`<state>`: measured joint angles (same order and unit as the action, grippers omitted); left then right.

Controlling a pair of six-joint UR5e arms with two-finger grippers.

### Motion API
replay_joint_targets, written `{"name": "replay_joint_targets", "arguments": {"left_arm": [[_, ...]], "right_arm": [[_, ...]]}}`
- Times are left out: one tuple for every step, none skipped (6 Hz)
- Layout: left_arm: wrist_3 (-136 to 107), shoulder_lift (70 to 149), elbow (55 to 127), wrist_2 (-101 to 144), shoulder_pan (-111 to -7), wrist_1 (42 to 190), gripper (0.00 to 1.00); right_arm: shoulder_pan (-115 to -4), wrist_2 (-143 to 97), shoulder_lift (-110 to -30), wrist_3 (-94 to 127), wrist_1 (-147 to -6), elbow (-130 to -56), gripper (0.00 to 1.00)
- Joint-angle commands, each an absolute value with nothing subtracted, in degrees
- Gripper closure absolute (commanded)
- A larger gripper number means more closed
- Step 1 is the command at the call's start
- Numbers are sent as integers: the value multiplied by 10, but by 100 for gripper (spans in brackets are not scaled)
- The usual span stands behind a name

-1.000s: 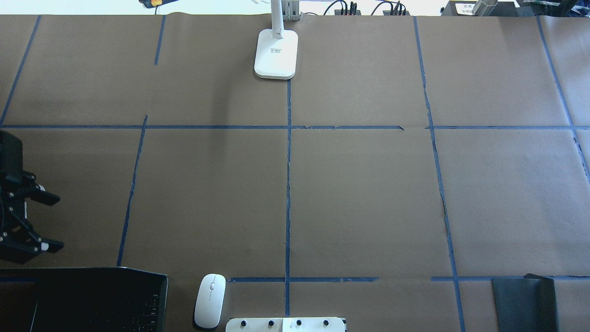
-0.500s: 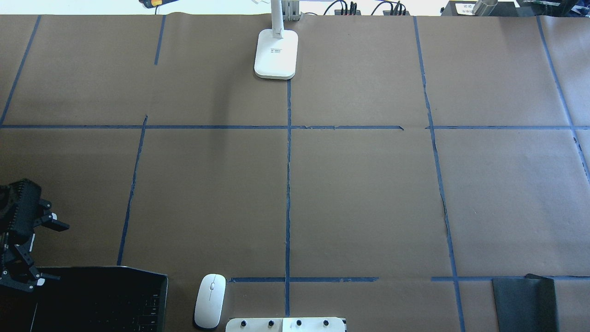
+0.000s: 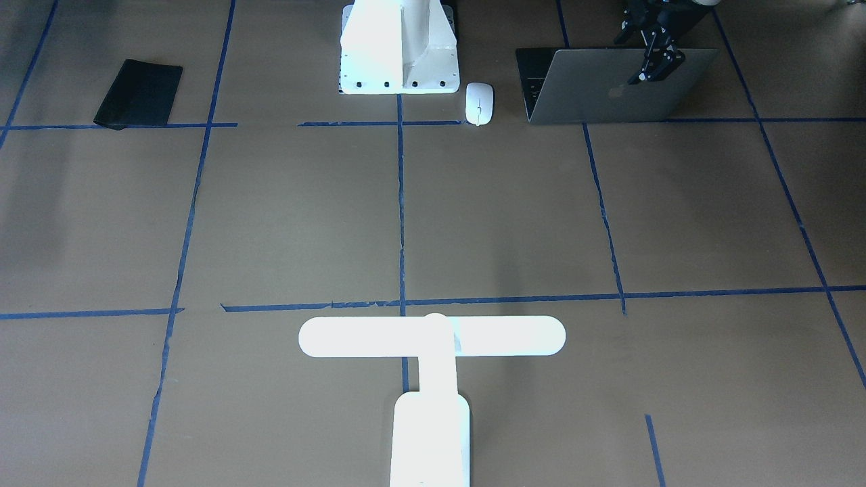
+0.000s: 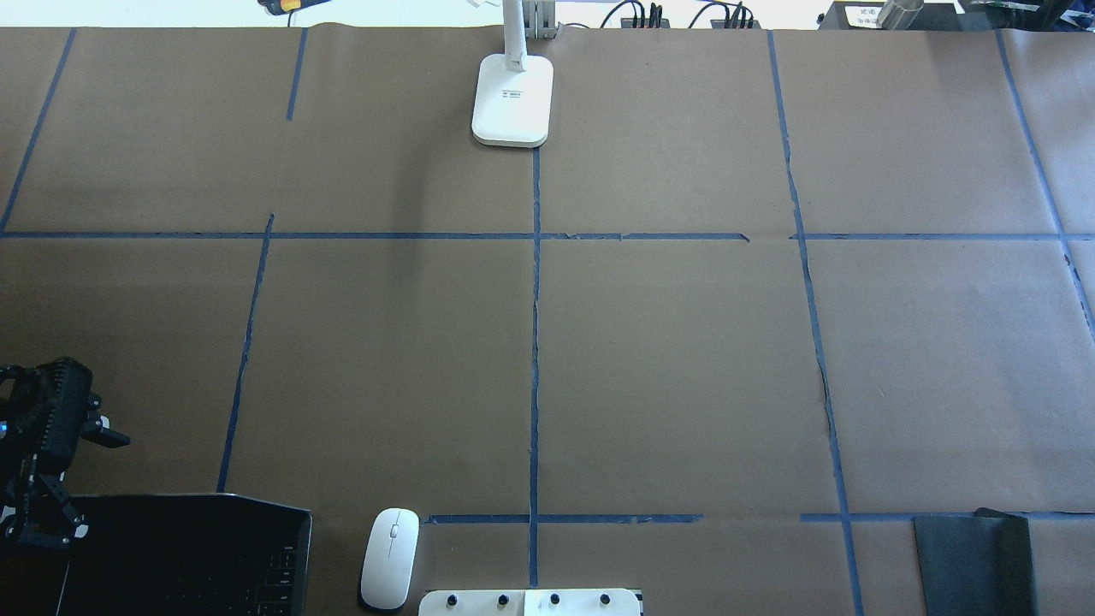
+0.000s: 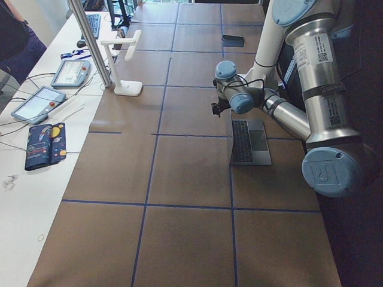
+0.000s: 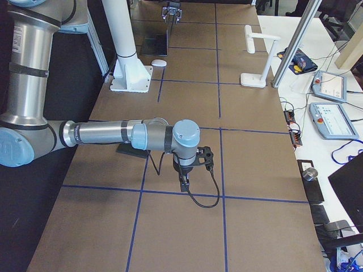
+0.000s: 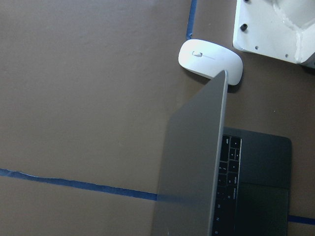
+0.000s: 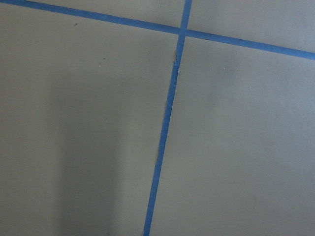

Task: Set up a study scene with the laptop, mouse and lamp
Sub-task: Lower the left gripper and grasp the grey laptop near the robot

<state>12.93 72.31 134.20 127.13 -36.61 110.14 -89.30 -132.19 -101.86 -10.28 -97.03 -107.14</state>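
Note:
The grey laptop [image 3: 609, 91] stands open at the robot's near left, its lid upright and its keyboard [image 7: 227, 187] facing the robot. My left gripper [image 4: 92, 485] hangs open over the lid's top edge, near the middle. One finger is on each side of the lid, and neither visibly presses it. The white mouse [image 4: 390, 556] lies beside the laptop, next to the pedestal. The white T-shaped lamp [image 3: 433, 338] stands at the table's far middle. My right gripper [image 6: 186, 180] hovers low over bare paper far to the right; it is open.
The white bolted pedestal [image 3: 399, 47] stands just right of the mouse. A flat black mat [image 4: 973, 560] lies at the near right. Blue tape lines divide the brown paper. Tablets, cables and a pencil case [image 5: 42, 146] lie on the white bench beyond the lamp.
My left gripper has swung nearer the robot and down onto the laptop lid's top edge, staying open. The laptop, mouse and lamp have not moved.

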Motion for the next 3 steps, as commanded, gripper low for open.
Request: {"name": "replay_joint_targets", "arguments": {"left_arm": [[136, 729, 1339, 1271, -366, 1101, 94], [226, 730, 1337, 1271, -380, 1100, 100], [276, 730, 1336, 1272, -406, 1091, 100]], "right_arm": [[-893, -1322, -1019, -103, -970, -1071, 0], [-893, -1322, -1019, -103, -970, -1071, 0], [-892, -1322, -1019, -103, -970, -1071, 0]]}}
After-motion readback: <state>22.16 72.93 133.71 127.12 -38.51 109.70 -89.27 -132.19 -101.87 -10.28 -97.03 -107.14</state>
